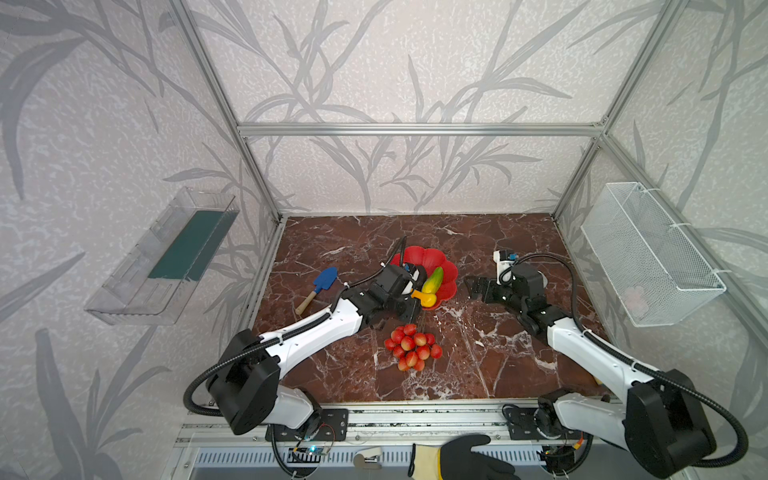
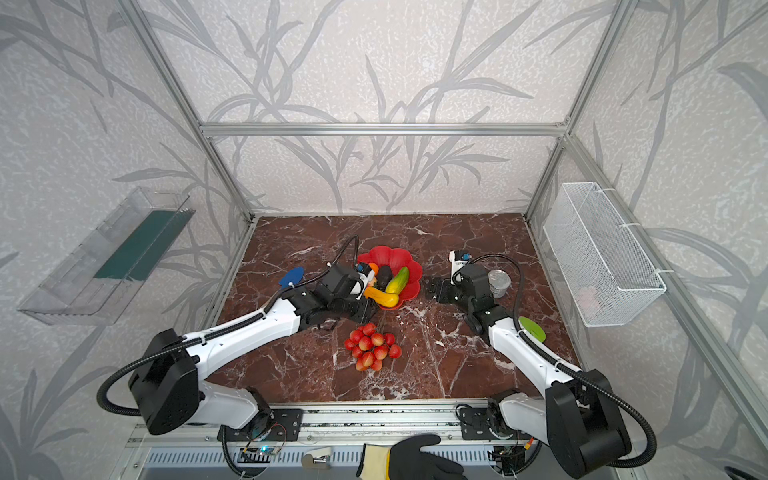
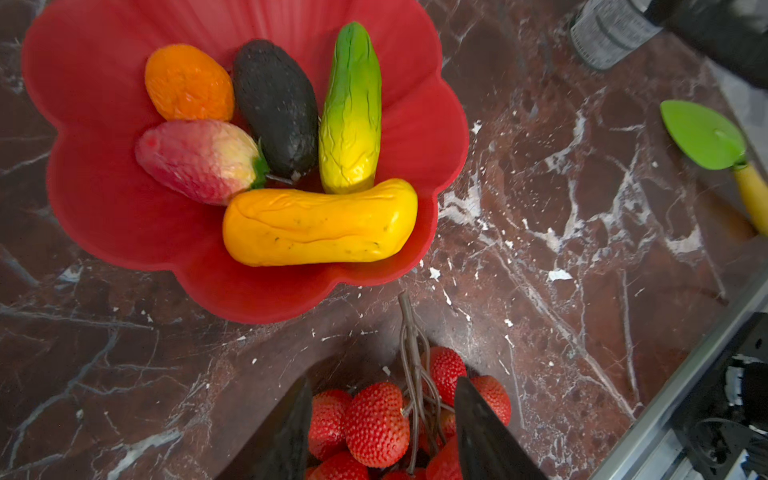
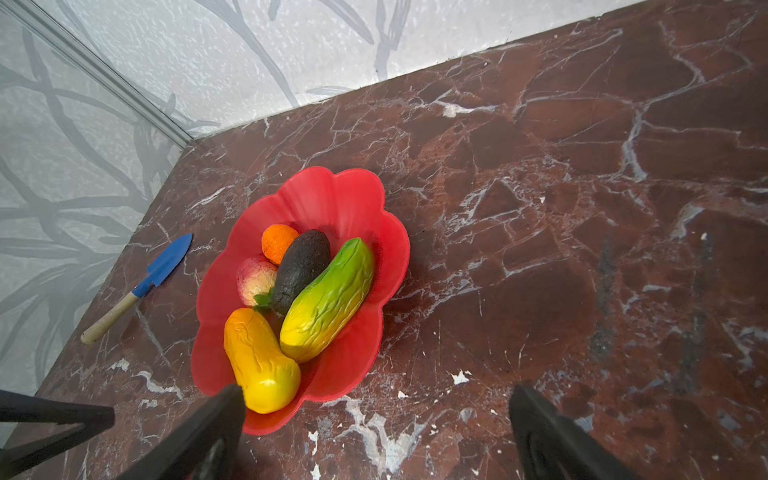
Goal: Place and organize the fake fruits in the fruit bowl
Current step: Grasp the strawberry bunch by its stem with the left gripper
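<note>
Left end effector (image 3: 382, 382) hovers short of grape bunch (image 3: 374, 419), part open; stem points at fruit bowl (image 3: 104, 199); right end effector (image 4: 376, 388) released, farther

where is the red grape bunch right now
In both top views the red grape bunch lies on the table near the middle, just in front of the fruit bowl, with the left gripper hovering between the bunch and the bowl.
</note>
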`<action>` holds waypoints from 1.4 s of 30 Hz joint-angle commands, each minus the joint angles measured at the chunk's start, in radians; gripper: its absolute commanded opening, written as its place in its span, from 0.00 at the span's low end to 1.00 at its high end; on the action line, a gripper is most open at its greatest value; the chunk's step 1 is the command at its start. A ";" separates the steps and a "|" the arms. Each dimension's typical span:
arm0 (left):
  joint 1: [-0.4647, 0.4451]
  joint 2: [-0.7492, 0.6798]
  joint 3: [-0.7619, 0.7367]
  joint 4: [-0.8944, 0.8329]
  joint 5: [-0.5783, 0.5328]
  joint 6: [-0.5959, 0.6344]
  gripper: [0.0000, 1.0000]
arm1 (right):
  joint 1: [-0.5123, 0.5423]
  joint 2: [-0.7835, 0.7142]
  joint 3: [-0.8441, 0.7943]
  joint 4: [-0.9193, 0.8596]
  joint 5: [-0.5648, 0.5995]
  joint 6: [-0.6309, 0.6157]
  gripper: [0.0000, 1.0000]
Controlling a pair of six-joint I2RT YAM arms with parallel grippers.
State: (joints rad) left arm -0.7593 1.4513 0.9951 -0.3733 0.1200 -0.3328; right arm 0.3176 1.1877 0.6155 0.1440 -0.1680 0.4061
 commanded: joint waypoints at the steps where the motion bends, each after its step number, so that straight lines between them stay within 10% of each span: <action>1: -0.041 0.035 0.056 -0.072 -0.052 0.018 0.56 | -0.003 -0.018 0.001 -0.007 -0.002 0.010 0.99; 23: -0.103 0.299 0.231 -0.194 -0.147 0.017 0.54 | -0.016 -0.022 -0.024 -0.008 0.004 0.007 0.99; 42: -0.103 0.327 0.226 -0.179 -0.094 -0.011 0.13 | -0.032 -0.016 -0.037 0.007 -0.004 0.000 0.99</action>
State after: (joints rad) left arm -0.8597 1.7828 1.2076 -0.5320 0.0235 -0.3347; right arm 0.2924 1.1870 0.5911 0.1375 -0.1673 0.4152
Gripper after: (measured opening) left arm 0.138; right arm 0.991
